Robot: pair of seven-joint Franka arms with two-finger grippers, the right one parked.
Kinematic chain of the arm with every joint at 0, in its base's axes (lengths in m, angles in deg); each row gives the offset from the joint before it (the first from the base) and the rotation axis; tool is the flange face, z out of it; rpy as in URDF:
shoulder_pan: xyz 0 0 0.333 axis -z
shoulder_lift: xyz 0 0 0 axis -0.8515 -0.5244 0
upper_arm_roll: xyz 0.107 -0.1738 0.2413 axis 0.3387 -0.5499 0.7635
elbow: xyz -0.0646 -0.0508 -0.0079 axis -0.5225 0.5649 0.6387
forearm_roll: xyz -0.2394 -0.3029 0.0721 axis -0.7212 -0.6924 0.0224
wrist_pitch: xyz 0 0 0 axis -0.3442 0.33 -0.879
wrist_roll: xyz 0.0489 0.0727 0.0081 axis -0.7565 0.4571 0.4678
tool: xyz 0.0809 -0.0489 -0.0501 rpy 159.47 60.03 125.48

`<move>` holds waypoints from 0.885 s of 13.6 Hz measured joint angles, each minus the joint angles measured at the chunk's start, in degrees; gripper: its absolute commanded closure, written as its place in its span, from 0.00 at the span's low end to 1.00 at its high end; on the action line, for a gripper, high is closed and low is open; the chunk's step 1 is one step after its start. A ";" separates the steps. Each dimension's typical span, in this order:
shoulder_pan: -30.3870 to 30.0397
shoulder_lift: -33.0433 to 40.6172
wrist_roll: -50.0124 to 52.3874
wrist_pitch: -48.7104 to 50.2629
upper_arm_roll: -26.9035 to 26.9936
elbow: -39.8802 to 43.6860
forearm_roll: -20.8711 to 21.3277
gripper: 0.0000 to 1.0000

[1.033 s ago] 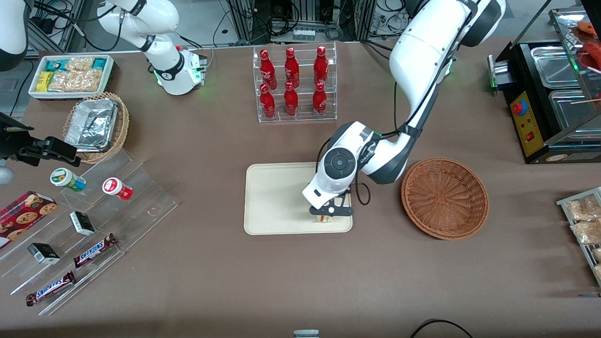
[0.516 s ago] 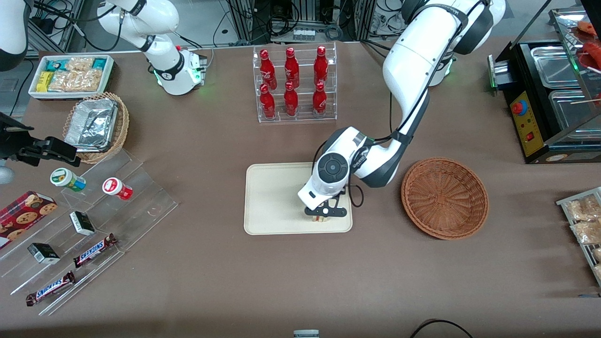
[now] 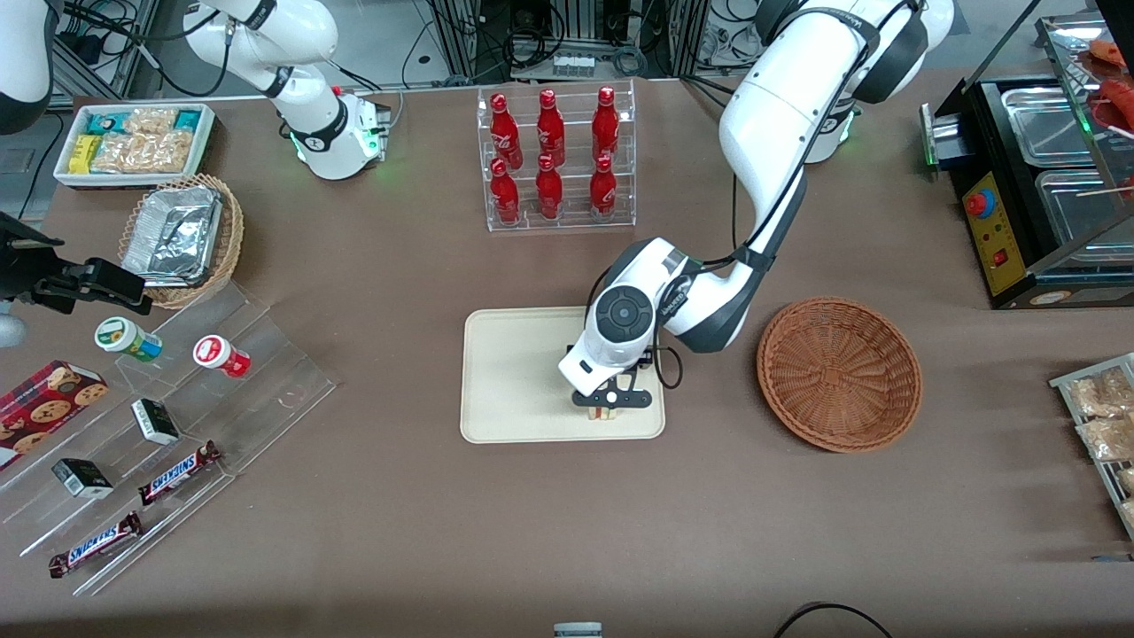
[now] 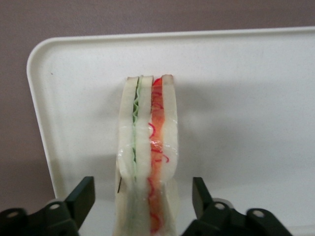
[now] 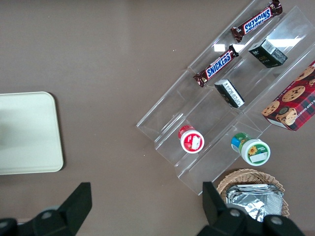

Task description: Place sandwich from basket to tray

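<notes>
Since the sandwich (image 4: 147,152) stands on edge on the tray (image 4: 236,88) between our released pincer (image 3: 609,409), we lift straight up, brushing neither slice.

Front view: high, looking down over the whole table. Left wrist view: close above the tray (image 4: 246,64). Right wrist view: shares that tray (image 5: 29,132), looking straight down; gripper (image 3: 608,404) over bare table.

Brown table (image 3: 399,532): tray (image 3: 514,381), basket (image 3: 839,373), bottle rack (image 3: 558,159); gripper (image 3: 608,408) over tray.
</notes>
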 measured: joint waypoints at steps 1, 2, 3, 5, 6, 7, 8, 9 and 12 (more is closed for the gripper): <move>-0.03 0.06 0.04 0.00 0.18 0.40 0.02 0.00; -0.06 0.15 0.04 0.03 0.38 0.81 0.08 0.00; -0.09 0.36 0.02 0.26 0.55 1.08 0.58 0.00; -0.16 1.14 0.02 1.00 0.68 1.48 2.90 0.00; -0.26 1.72 0.13 1.02 0.84 1.70 3.46 0.00; -0.70 2.38 0.17 1.20 1.04 2.23 3.68 0.00; -1.59 3.35 0.11 1.97 1.18 2.89 3.96 0.00; -2.88 4.69 -0.40 3.41 1.29 3.50 4.11 0.00; -8.25 9.69 -4.12 8.88 1.37 4.05 4.19 0.00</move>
